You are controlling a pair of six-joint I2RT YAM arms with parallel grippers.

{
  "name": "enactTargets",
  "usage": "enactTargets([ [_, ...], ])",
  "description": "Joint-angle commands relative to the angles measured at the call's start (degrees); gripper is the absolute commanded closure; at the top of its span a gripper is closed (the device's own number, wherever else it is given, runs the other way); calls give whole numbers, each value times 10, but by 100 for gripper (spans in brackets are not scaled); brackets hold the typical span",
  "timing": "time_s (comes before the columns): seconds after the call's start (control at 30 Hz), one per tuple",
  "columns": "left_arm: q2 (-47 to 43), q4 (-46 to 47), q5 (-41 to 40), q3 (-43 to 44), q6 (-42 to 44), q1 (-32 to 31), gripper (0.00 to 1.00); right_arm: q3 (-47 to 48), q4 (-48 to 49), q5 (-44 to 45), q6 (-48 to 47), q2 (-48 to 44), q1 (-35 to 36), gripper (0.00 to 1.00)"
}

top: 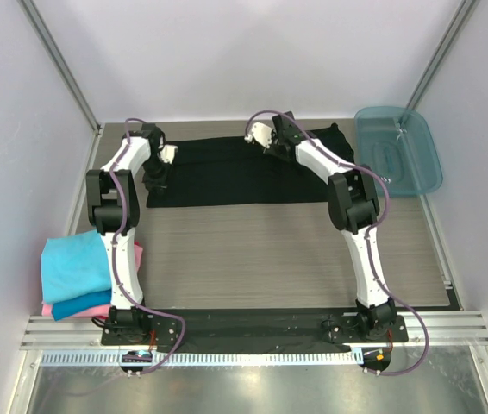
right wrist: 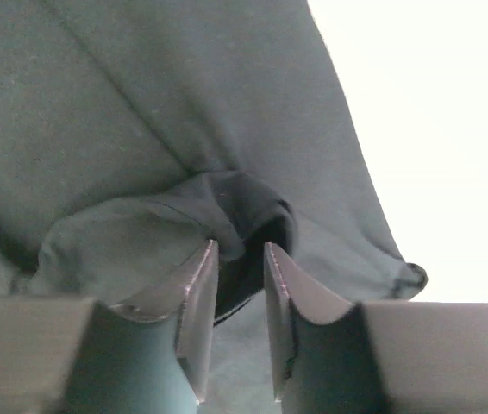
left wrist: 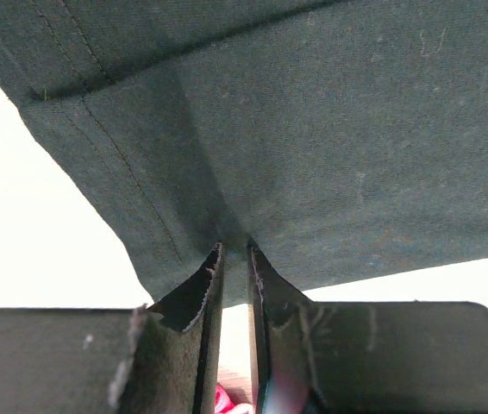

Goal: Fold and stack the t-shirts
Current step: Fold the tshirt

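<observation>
The left arm [top: 122, 250] and right arm [top: 362, 259] are built of white rounded links joined by black joints. A greyish-purple cable [top: 426, 338] is looped along each, down to black bases [top: 128, 321]. The fingers [left wrist: 188, 336] are seen as dark wedges, scuffed pale at the edges.

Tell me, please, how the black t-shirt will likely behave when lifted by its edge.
Probably floppy: the black t-shirt bunches and creases where the right gripper is open around a fold. Likely light, since it looks thin and flat under the left gripper's fingers. The unheld middle would probably sag between the arms.
</observation>
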Motion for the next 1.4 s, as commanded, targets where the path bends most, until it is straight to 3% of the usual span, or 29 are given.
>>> enactTargets([
  [0.0,-8,-3,-2,3,3,-3,83,28,44,43,10,-24,7,63],
  [0.33,-19,-4,25,16,-6,-4,83,-176,98,25,18,-193,-12,59],
  [0.47,-13,-6,26,13,-7,-4,84,-225,91,5,21,-209,-25,59],
  [0.87,-11,-5,12,1,-2,-4,84,-154,-29,-107,58,-135,-63,58],
  [1.37,-7,-3,4,-2,-2,-4,84,-154,-62,-119,67,-118,-69,57],
])
